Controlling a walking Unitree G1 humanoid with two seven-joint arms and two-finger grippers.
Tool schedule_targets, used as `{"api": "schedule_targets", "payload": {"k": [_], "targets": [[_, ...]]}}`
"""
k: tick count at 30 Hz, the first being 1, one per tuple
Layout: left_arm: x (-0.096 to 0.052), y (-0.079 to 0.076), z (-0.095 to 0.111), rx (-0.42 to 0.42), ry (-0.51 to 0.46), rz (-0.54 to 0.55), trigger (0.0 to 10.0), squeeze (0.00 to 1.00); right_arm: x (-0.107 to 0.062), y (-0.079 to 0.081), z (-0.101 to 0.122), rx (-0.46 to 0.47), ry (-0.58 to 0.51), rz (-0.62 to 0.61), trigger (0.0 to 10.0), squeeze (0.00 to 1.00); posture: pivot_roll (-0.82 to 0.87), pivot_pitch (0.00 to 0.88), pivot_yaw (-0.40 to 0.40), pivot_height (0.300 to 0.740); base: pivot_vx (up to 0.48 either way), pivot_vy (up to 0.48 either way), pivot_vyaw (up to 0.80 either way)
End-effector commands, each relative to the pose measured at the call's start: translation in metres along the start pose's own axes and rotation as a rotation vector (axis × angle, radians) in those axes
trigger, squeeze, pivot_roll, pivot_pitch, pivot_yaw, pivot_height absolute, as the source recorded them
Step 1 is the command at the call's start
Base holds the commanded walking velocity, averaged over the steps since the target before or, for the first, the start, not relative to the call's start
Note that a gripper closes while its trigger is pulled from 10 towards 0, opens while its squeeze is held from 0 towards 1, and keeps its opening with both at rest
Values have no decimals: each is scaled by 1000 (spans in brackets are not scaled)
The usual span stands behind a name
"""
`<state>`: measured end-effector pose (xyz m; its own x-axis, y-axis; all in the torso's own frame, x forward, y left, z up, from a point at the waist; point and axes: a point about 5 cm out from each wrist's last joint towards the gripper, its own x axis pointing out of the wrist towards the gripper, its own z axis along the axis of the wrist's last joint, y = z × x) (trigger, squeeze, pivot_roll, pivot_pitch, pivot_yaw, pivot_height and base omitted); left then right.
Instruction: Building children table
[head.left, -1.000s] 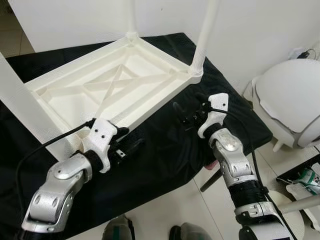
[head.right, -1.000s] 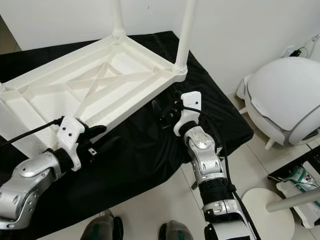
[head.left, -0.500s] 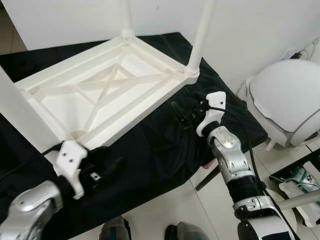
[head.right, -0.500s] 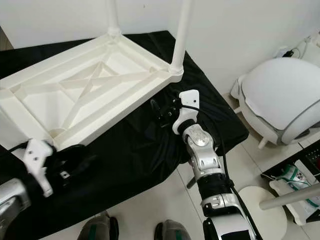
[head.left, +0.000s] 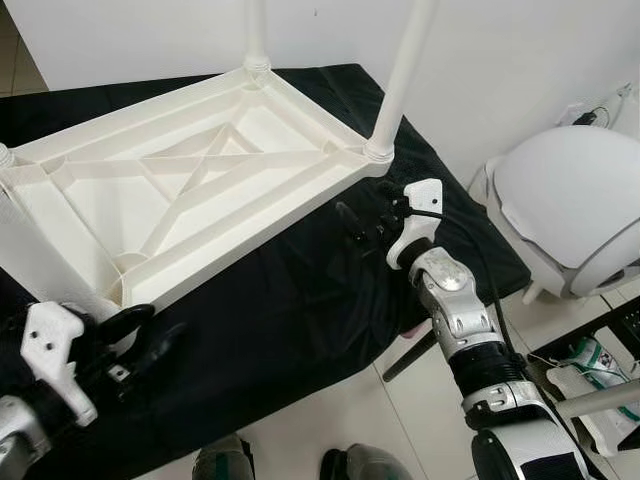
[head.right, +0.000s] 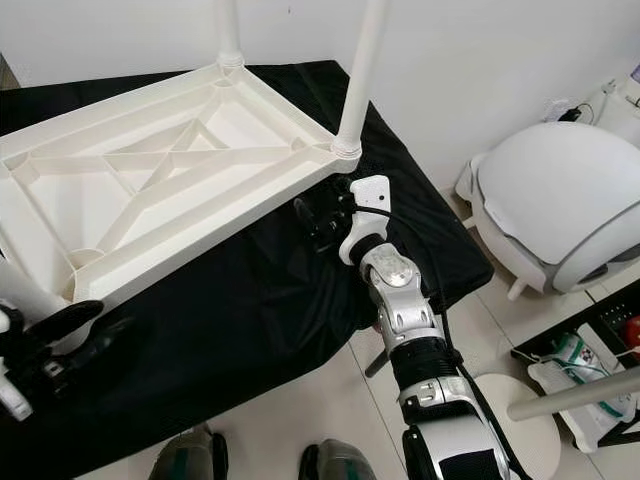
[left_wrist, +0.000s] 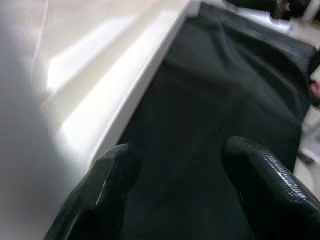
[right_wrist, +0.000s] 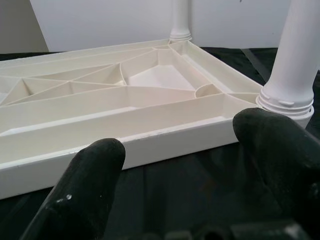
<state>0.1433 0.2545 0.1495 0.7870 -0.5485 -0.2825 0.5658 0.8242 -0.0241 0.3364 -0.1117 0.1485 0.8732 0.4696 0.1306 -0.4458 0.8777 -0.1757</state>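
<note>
A white plastic tabletop (head.left: 200, 175) lies upside down on a black cloth (head.left: 300, 300). White legs stand in its far corner (head.left: 256, 30), its right corner (head.left: 402, 75) and at the left edge (head.left: 25, 250). My left gripper (head.left: 158, 326) hovers open over the cloth, just off the near corner of the tabletop. In the left wrist view its fingers (left_wrist: 107, 185) frame bare cloth, with the white rim beside them. My right gripper (head.left: 350, 225) is open in front of the right corner. In the right wrist view its fingers (right_wrist: 92, 167) face the rim (right_wrist: 125, 142) and that leg (right_wrist: 300, 55).
A large white rounded appliance (head.left: 575, 195) stands on the floor to the right, close to the cloth's edge. A white wall runs behind the table. A round white stand (head.right: 525, 405) and a box of small items (head.left: 610, 360) sit on the tiles at lower right. My feet (head.left: 225, 465) are below.
My left arm has drawn back and down to the lower left, away from the tabletop's near rim. The view has shifted a little. The right gripper has barely moved.
</note>
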Motion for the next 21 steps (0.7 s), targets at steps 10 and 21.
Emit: {"api": "schedule_targets", "payload": {"k": [10, 21], "targets": [[-41, 21, -3, -10, 100, 73, 10000, 0, -1, 0, -5, -3, 6, 9, 10000, 0, 159, 47, -67, 740, 0, 0, 0], [-60, 39, -9, 36, 232, 163, 10000, 0, 1, 1, -4, -3, -1, 14, 10000, 0, 159, 42, -67, 740, 0, 0, 0]]}}
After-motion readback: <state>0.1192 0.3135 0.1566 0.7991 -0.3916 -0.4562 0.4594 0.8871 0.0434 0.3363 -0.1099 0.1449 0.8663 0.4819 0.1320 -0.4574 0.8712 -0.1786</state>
